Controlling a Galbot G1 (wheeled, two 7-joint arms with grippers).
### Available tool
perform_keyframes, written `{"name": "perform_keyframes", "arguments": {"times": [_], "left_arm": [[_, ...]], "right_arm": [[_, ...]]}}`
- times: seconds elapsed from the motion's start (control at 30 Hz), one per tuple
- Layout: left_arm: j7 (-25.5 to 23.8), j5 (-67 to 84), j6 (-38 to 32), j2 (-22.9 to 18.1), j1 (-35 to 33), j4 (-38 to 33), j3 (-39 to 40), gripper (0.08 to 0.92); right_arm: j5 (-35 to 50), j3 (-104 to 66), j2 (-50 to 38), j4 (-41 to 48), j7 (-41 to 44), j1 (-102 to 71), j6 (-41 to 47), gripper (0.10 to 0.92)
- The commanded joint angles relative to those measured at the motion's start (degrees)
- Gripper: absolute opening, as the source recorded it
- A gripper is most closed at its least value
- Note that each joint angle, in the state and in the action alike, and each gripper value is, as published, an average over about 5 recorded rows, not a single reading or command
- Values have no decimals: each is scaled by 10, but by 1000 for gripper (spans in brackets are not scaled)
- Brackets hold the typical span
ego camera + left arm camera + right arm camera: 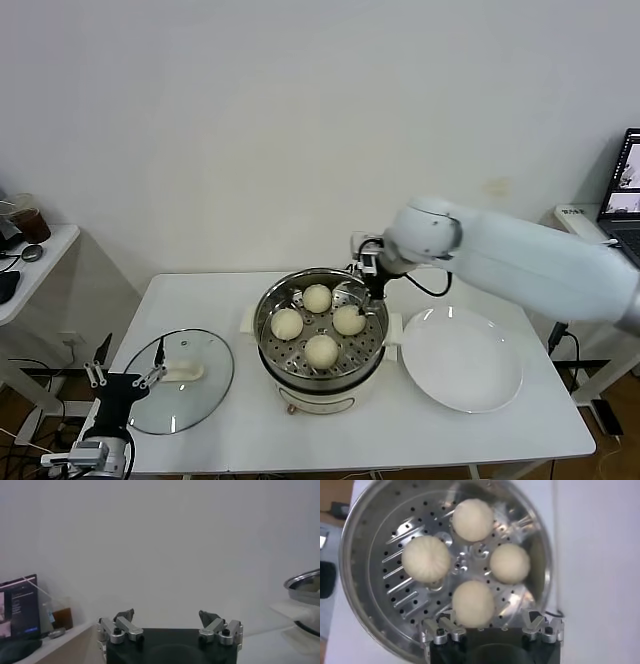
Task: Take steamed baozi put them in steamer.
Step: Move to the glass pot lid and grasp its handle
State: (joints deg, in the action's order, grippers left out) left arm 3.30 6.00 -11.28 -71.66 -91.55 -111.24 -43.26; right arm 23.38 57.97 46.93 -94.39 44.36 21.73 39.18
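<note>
The steamer [263, 336], a shiny steel pot on a cream base, stands mid-table. Several pale round baozi lie on its perforated tray, one at the back [317, 298] and one at the front [321, 351]. My right gripper [368, 292] hovers over the pot's right rear rim, open and holding nothing. In the right wrist view the nearest baozi [473, 603] rests on the tray just ahead of the right gripper [490, 621], closer to one fingertip [445, 622]. My left gripper [125, 375] waits open at the table's front left corner, also empty [166, 616].
A glass lid [190, 372] with a white handle lies left of the steamer, beside the left gripper. A white plate [460, 358] sits to the right. A side table with a brown drink [30, 225] stands far left, a laptop [625, 190] far right.
</note>
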Motion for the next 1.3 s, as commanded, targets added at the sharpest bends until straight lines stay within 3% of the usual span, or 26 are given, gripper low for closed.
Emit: {"name": "perform_keyframes", "arguments": {"times": [0.03,0.17,0.3,0.43,0.6,0.8,0.97,1.3], "left_arm": [[4,-4,3,0,-1,-2,3,823],[11,-4,5,-5,1,-5,5,823],[18,-10,7,-11,0,-8,16,823],[46,-27,27,-20,0,-19,31,823],[86,-119,52,-23,2,-16,42,823],[103,-278,41,-12,17,31,26,823],[121,-462,-7,12,10,74,-3,823],[198,-802,-82,47,-1,190,-33,823]], "right_arm": [[47,-369,-197,-150,-303,-426,-193,823],[-44,-589,-176,-154,-342,-705,-299,823],[-168,-766,-56,-141,-351,-900,-412,823],[-290,-879,94,-125,-336,-987,-519,823],[-357,-993,276,-129,-316,-1030,-616,823],[-286,-1059,381,-167,-325,-1091,-570,823],[-213,-1087,375,-182,-333,-1146,-470,823],[-166,-1097,371,-202,-337,-1177,-412,823]]}}
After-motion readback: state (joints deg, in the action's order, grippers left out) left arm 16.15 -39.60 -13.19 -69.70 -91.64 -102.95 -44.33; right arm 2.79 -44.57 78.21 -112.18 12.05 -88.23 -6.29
